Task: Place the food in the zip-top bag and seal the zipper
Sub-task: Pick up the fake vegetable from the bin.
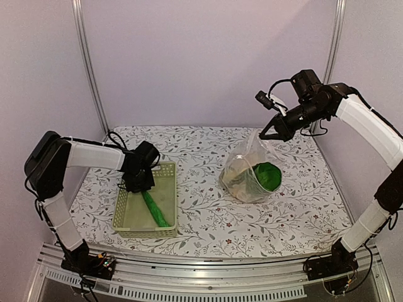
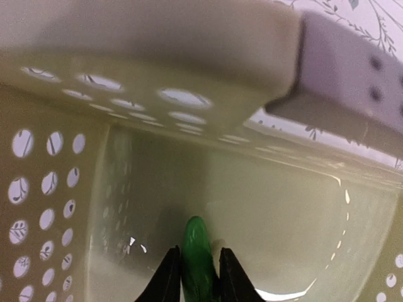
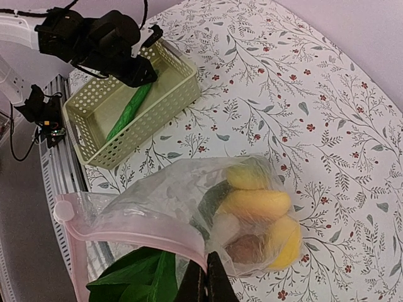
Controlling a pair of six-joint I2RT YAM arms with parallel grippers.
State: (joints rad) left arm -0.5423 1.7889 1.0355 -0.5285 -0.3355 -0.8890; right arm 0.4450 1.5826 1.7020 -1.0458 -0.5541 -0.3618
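The long green cucumber (image 1: 153,209) lies in the pale green basket (image 1: 169,212) at the left. My left gripper (image 1: 138,183) is down in the basket, its jaws closed on the cucumber's end (image 2: 199,255). The clear zip-top bag (image 1: 250,173) stands at centre right, holding yellow pieces (image 3: 255,204), a brown piece (image 3: 247,247) and the green bok choy (image 1: 268,175). My right gripper (image 1: 272,134) is shut on the bag's pinkish zipper strip (image 3: 135,228) and holds the mouth up.
The basket's holed wall (image 2: 38,220) and rim (image 2: 145,47) crowd the left wrist view. Floral tablecloth (image 1: 208,226) lies between basket and bag. The metal frame rail (image 1: 208,270) runs along the near edge.
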